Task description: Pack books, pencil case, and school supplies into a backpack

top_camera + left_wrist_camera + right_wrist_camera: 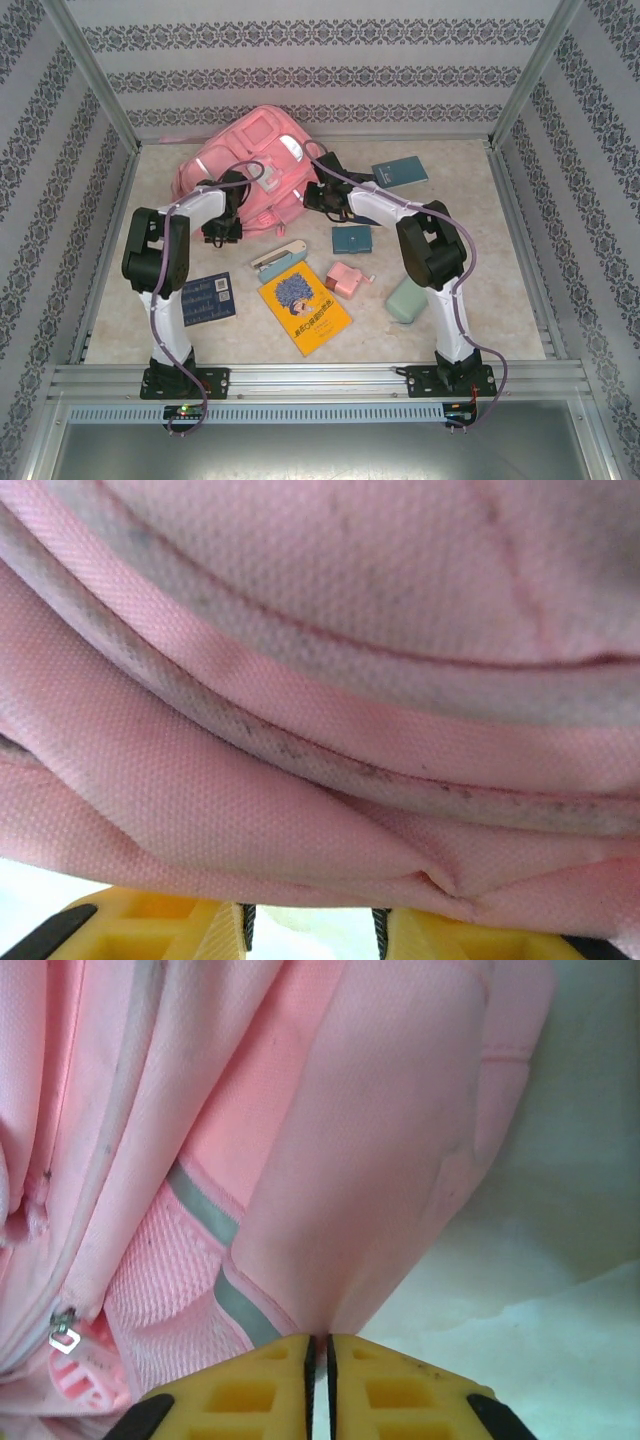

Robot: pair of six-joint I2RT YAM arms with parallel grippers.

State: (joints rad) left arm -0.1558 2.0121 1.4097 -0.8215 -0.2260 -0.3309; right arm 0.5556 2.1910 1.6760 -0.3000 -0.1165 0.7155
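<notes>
Patterned wallpaper walls close in a pale marbled table (480, 290), and the pink backpack (255, 165) lies at the upper middle of the overhead view, with both arms reaching up to its near edge. At the left, the left gripper (310, 915) is pressed against the bag's piped seam. Its jaws stand partly apart with pale table showing between them, but the fabric hides the tips, so I cannot tell whether any cloth is caught. At the right, the right gripper (320, 1345) has nearly closed on the thin lower edge of a pink flap beside the mesh side pocket. That is a slim hold (barely a fold of cloth), and a hard pull would likely slip it free. The zip pull at the lower left of the right wrist view suggests that seam is not opened. If one side lets go, the bag will probably slide or twist rather than open. The navy book (208, 298), yellow book (304, 308), pink box (346, 279), teal pad (351, 239) and teal book (399, 171) lie unpacked nearby, and a dragged bag could shove the nearest of them.
</notes>
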